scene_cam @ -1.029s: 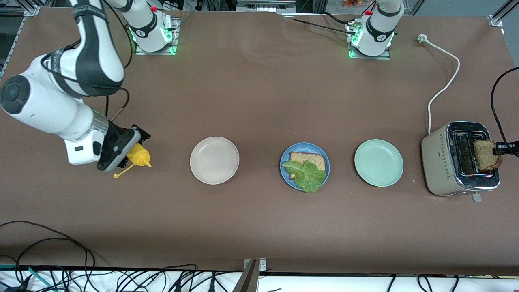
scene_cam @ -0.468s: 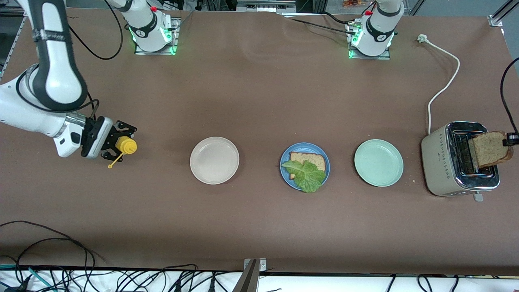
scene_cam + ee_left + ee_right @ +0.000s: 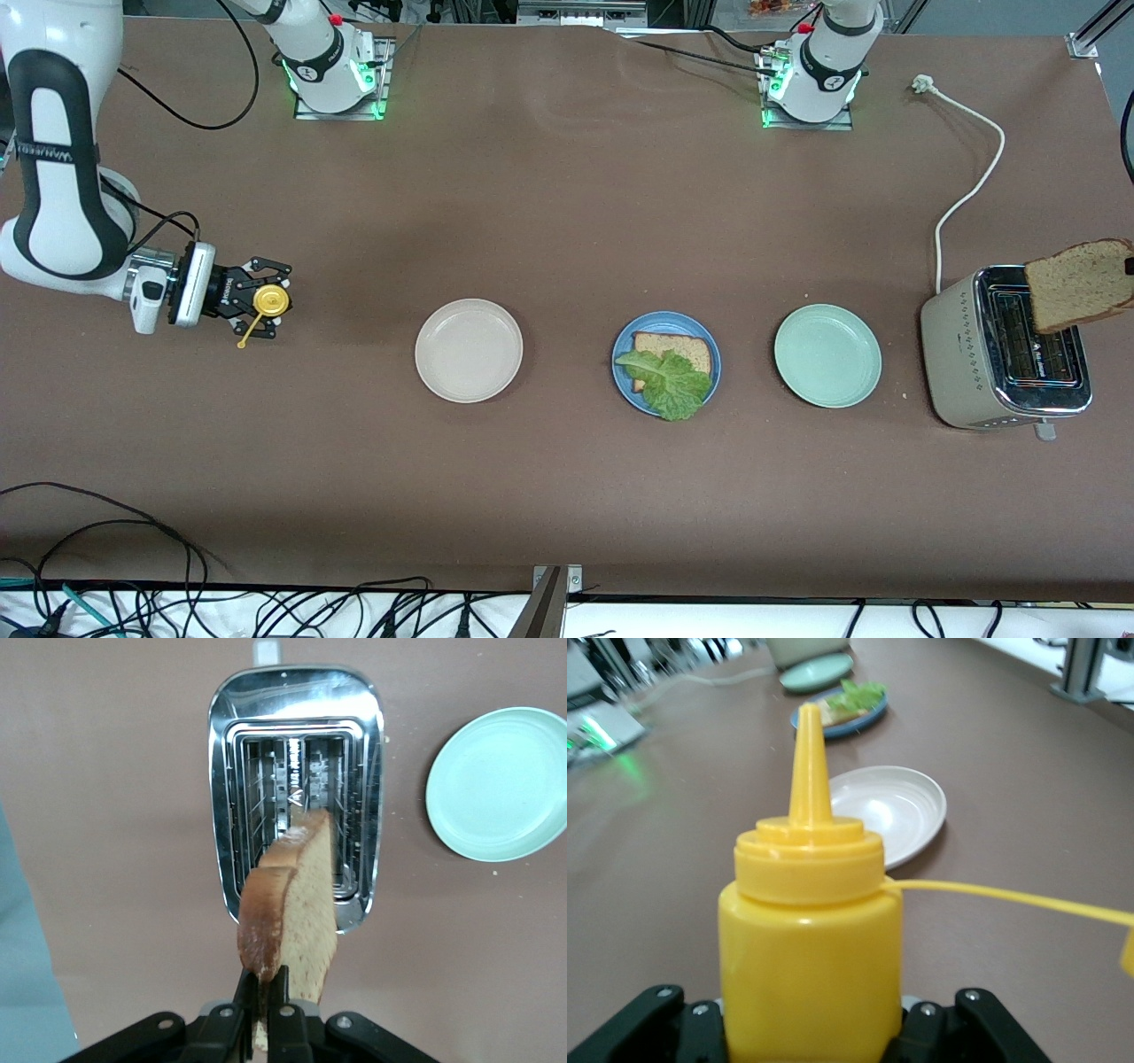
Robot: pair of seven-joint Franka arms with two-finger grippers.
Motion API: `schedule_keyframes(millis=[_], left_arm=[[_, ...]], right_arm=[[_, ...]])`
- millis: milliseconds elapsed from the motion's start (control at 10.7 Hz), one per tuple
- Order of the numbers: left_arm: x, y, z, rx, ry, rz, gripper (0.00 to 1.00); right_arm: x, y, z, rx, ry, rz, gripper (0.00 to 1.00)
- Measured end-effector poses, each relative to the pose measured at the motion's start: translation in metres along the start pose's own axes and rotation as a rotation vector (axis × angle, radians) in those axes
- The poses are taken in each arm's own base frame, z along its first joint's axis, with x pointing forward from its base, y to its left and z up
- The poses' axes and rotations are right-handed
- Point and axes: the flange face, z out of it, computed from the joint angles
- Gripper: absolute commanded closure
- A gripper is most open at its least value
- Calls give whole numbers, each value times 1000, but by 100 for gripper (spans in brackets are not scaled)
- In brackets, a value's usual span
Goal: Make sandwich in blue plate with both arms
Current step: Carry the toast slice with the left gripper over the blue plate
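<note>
The blue plate [image 3: 666, 316] lies mid-table with one bread slice [image 3: 678, 347] and a lettuce leaf [image 3: 671, 385] on it. My left gripper [image 3: 1130, 265] shows only at the picture's edge. It is shut on the crust of a second bread slice [image 3: 1075, 285], which hangs edge-down over the toaster [image 3: 957, 354], clear of its slots. In the left wrist view the fingers [image 3: 286, 1003] pinch that slice [image 3: 301, 904]. At the right arm's end of the table my right gripper [image 3: 266, 301] is shut on an upright yellow squeeze bottle [image 3: 811, 939].
A cream-white plate [image 3: 469, 350] sits between the bottle and the blue plate. A mint-green plate [image 3: 827, 355] sits between the blue plate and the toaster. The toaster's white cord [image 3: 970, 190] runs toward the left arm's base. The bottle's cap dangles on a tether [image 3: 1010, 896].
The left gripper has raised the bread slice out of the toaster slot. The right arm has lowered the yellow bottle and turned it upright.
</note>
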Motion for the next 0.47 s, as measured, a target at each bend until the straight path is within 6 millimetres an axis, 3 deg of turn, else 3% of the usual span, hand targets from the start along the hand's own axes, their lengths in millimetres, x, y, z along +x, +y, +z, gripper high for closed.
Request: schedule_keyframes(millis=[468], left_arm=[[7, 39, -39, 12, 65, 69, 100]], right_arm=[[-76, -9, 35, 112, 230, -57, 100]])
